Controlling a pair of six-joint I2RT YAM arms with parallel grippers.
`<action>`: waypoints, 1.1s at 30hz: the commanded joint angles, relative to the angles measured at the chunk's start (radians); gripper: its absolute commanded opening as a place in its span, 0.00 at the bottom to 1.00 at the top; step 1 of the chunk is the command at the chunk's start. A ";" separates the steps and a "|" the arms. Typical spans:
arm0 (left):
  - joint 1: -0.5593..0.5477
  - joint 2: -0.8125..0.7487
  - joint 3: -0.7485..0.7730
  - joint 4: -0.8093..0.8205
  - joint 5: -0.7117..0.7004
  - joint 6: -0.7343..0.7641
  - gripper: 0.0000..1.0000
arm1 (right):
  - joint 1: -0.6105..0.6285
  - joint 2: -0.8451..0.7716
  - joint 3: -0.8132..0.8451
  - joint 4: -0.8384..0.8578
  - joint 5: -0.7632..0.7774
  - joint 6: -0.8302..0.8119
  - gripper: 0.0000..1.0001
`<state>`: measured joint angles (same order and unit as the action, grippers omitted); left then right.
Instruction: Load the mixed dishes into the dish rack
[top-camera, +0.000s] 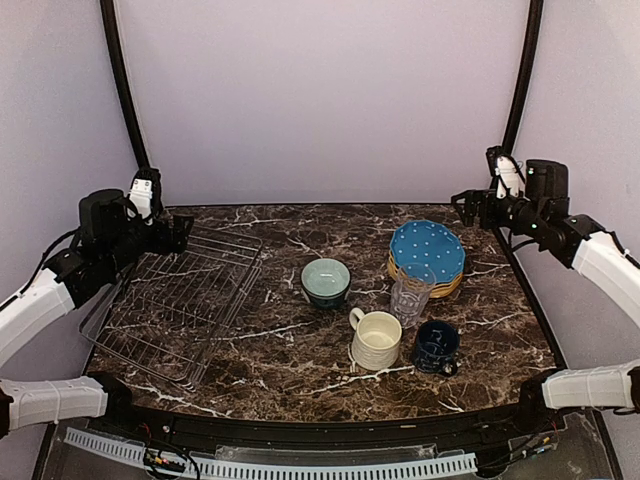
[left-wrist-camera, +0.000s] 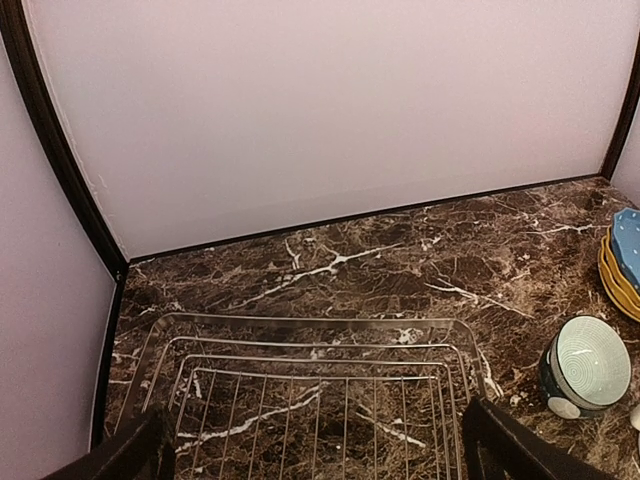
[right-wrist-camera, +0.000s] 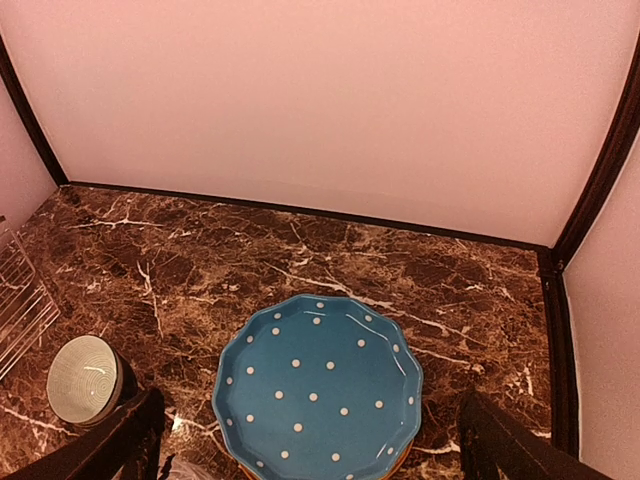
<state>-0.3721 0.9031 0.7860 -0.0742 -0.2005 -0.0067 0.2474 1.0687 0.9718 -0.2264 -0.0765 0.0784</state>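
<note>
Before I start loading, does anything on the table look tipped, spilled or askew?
Nothing looks tipped or spilled. Only the dish rack sits skewed on the table, its left corner seemingly reaching the table's left edge.

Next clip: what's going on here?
Nothing is being handled yet. Both arms hang raised with open, empty grippers: the left gripper over the rack, the right gripper over the plates. The rack is empty; the plates, bowl, glass, cream mug and blue mug sit on the table to its right.
</note>
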 joint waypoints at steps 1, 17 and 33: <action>0.008 0.001 -0.027 0.023 0.007 0.011 0.99 | -0.008 0.007 0.007 0.040 -0.018 -0.015 0.99; 0.002 0.097 0.073 -0.178 0.089 0.067 0.99 | -0.008 0.051 0.063 -0.037 0.012 0.002 0.99; -0.154 0.518 0.396 -0.476 0.188 0.045 0.77 | -0.008 0.123 0.061 -0.045 -0.034 0.053 0.99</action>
<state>-0.5056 1.3434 1.0882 -0.4164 -0.0669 0.0727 0.2420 1.1847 1.0088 -0.2676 -0.0952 0.1120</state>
